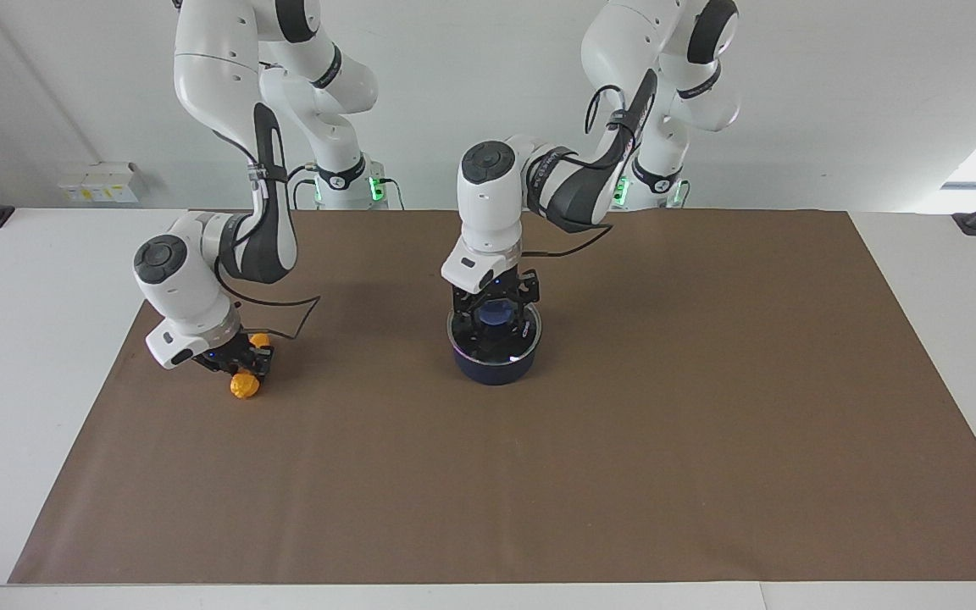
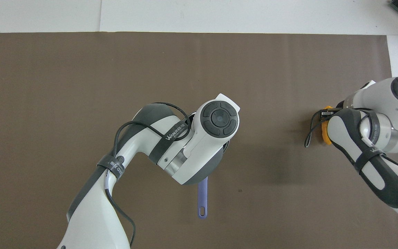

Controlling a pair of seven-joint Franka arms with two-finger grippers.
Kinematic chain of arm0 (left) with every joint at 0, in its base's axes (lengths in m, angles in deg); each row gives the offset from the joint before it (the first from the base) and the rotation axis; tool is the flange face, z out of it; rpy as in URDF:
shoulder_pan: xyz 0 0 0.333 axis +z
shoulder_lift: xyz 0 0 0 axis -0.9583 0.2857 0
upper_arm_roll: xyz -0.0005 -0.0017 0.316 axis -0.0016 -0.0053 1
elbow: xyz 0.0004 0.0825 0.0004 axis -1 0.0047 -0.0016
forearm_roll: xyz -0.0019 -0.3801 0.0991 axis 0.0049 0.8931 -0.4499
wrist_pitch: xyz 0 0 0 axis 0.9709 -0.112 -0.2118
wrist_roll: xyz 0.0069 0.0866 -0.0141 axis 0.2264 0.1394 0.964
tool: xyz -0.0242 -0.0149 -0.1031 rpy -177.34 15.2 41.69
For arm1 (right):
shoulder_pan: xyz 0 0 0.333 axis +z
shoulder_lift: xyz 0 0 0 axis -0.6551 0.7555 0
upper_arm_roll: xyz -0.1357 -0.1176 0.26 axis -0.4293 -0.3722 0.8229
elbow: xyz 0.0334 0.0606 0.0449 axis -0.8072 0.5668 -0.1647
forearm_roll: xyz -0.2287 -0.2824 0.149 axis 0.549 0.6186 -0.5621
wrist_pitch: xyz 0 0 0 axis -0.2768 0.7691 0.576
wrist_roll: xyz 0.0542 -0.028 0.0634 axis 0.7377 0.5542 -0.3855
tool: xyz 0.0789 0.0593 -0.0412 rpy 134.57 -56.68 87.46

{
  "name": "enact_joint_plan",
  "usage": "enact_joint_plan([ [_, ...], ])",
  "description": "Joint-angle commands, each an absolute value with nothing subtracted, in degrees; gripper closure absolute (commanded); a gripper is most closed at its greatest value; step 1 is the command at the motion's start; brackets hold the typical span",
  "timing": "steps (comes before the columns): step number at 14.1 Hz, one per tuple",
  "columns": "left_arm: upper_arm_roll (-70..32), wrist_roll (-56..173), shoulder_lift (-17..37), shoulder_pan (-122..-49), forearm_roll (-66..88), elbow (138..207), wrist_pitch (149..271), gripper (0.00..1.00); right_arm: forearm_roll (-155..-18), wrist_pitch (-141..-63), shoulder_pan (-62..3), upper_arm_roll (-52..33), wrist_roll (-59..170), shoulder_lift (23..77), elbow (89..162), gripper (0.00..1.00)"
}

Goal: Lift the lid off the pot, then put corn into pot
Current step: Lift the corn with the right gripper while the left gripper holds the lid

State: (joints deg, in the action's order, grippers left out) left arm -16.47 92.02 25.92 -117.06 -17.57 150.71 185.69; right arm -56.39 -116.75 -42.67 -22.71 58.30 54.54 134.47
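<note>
While your left gripper (image 1: 495,315) straddles the lid (image 1: 495,326) knob, your right gripper (image 1: 236,362), clamped on the corn (image 1: 244,385), could reach the covered pot (image 1: 493,366) early.

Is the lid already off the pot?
No: in the facing view the lid sits on the pot, with the left gripper at its blue knob.

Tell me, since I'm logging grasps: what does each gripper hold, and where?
Right gripper grips the corn around its middle. Left gripper straddles the lid knob on the pot; clamped or not, cannot tell.
</note>
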Motion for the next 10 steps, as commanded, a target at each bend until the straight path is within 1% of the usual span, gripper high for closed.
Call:
enact_joint_plan([
  [1,-16.42,91.97,24.58,-116.91,-18.48,152.17,186.49,0.17,-55.9,-116.97,-42.78,-22.21,56.26,53.7,133.6,1.0],
  [3,-16.42,91.97,24.58,-116.91,-18.57,152.08,186.49,0.23,-55.19,-115.31,-41.46,-22.21,56.25,53.17,131.41,1.0],
  [5,-16.42,91.97,24.58,-116.82,-18.66,151.9,186.58,0.23,-55.19,-113.2,-40.93,-22.21,56.34,53.08,129.47,1.0],
  [10,-16.42,91.62,24.66,-116.73,-18.74,151.81,187.63,0.23,-55.19,-113.28,-40.93,-22.21,56.34,53.08,129.55,1.0],
])
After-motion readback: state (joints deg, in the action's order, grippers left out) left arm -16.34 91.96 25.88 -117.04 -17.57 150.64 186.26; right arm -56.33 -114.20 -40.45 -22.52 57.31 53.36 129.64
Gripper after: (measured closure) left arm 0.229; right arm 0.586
